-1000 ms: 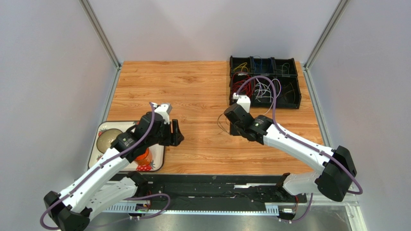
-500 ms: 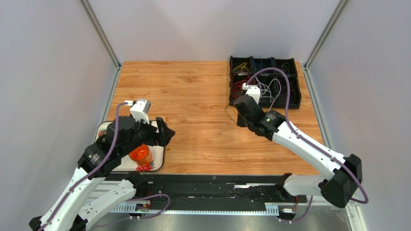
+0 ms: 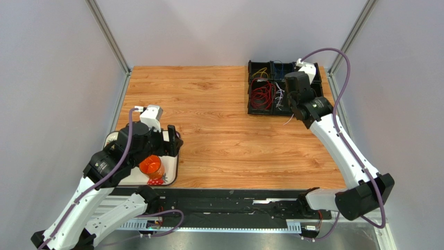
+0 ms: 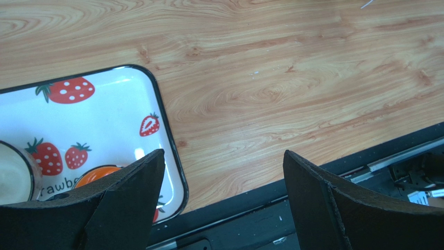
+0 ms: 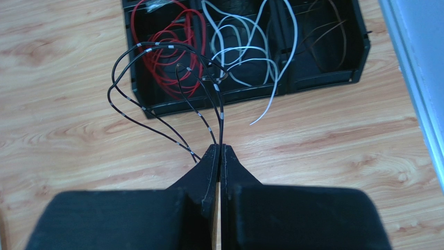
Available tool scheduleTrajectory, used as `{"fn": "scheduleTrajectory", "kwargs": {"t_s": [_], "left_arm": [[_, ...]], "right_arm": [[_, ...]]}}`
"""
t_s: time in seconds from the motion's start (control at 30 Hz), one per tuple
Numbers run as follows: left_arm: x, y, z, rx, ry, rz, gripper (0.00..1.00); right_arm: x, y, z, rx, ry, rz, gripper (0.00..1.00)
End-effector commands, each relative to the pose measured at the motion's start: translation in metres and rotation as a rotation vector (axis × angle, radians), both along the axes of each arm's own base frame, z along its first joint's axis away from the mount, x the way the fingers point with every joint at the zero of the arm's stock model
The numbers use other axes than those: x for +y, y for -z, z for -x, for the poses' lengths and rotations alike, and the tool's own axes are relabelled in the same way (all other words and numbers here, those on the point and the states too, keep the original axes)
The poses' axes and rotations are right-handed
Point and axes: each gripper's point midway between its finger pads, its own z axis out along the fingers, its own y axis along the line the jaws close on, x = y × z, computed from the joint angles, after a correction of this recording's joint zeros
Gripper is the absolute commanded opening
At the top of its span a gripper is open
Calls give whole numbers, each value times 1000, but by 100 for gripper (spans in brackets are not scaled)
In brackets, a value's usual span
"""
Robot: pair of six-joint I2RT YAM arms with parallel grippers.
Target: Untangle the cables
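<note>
My right gripper (image 5: 219,148) is shut on a bundle of thin dark cables (image 5: 151,112) with white bands, which loop out ahead of its tips above the wood. Beyond them stands the black sorting bin (image 5: 323,78), holding red cables (image 5: 167,41), white cables (image 5: 245,57) and brown cables (image 5: 323,31) in separate compartments. One white end hangs over the bin's front wall. In the top view the right gripper (image 3: 292,107) hovers at the bin (image 3: 320,107), beside the red cables (image 3: 262,94). My left gripper (image 4: 224,161) is open and holds nothing, over the tray's right edge.
A strawberry-patterned tray (image 4: 104,114) lies at the near left with an orange cup (image 3: 151,166) on it. The left gripper (image 3: 172,141) hangs above the tray (image 3: 112,136). A black rail (image 4: 312,177) runs along the table's near edge. Yellow cables (image 3: 260,73) lie in a back compartment.
The right arm has swung from the middle of the table back and right to the bin, carrying the dark cables. The left arm has drawn back over the tray, and its jaws have opened wider.
</note>
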Motion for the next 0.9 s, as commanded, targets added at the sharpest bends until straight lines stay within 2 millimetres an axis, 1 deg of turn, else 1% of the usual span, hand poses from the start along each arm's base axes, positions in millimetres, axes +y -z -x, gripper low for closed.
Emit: {"fn": "scheduleTrajectory", "kwargs": {"t_s": [0.0, 0.03, 0.07, 0.1, 0.13, 0.17, 0.2, 0.23, 0.27, 0.3, 0.33, 0.37, 0.4, 0.43, 0.47, 0.5, 0.53, 0.57, 0.6, 0.63, 0.67, 0.7, 0.73, 0.77, 0.8, 0.83, 0.87], "left_arm": [[7, 1, -5, -6, -26, -42, 91], [9, 2, -6, -6, -39, -48, 91], [9, 4, -6, -2, -46, -52, 91], [11, 4, -6, 0, -54, -54, 91], [12, 3, -7, -3, -63, -56, 91], [13, 3, -7, -2, -65, -55, 91], [13, 3, -7, -2, -65, -55, 91], [13, 4, -7, -1, -65, -56, 91], [13, 3, -7, -4, -66, -53, 91], [13, 3, -7, -4, -67, -53, 91], [13, 2, -7, -6, -67, -49, 91], [13, 2, -7, -6, -67, -52, 91], [13, 3, -7, -5, -69, -51, 91], [14, 2, -7, -6, -68, -52, 90], [14, 3, -7, -5, -67, -52, 90], [14, 2, -6, -8, -68, -51, 90], [15, 2, -6, -9, -72, -50, 90], [16, 2, -7, -10, -78, -51, 90], [17, 3, -7, -9, -85, -56, 90], [17, 2, -7, -12, -87, -54, 89], [18, 1, -7, -12, -86, -54, 89], [18, 1, -7, -13, -87, -52, 88], [19, 1, -6, -14, -90, -52, 88], [19, 1, -7, -16, -92, -51, 88], [20, 1, -7, -16, -99, -54, 88], [20, 1, -7, -18, -100, -51, 88], [21, 1, -7, -19, -106, -52, 88]], "right_arm": [[-18, -16, -33, -36, 26, -5, 0], [-29, -17, -41, -36, 54, -8, 0], [-33, -11, -50, -20, 67, 5, 0], [-38, -19, -59, -36, 81, 2, 0], [-47, -20, -65, -36, 105, 2, 0], [-52, -10, -76, -13, 117, 14, 0], [-56, -21, -85, -39, 128, 3, 0], [-67, -21, -91, -38, 157, 0, 0], [-73, -21, -99, -36, 171, 3, 0], [-83, -11, -108, -13, 211, 24, 0], [-91, -19, -116, -31, 235, 24, 0], [-95, -16, -121, -22, 255, 25, 0], [-103, -3, -130, 4, 276, 29, 0], [-106, -11, -138, -19, 286, 19, 0], [-108, -10, -144, -18, 290, 13, 0], [-114, 3, -153, 6, 306, 21, 0], [-119, -10, -160, -24, 318, 20, 0], [-122, -9, -166, -26, 326, 26, 0], [-130, -10, -169, -30, 353, 37, 0], [-132, 0, -176, -14, 361, 44, 0], [-135, -8, -182, -43, 371, 42, 0], [-138, -7, -187, -47, 378, 49, 0], [-141, 2, -195, -39, 382, 60, 0], [-143, -2, -200, -52, 391, 66, 0], [-150, 0, -203, -56, 412, 79, 0], [-152, 1, -208, -71, 427, 71, 0], [-154, 11, -214, -64, 437, 67, 0]]}}
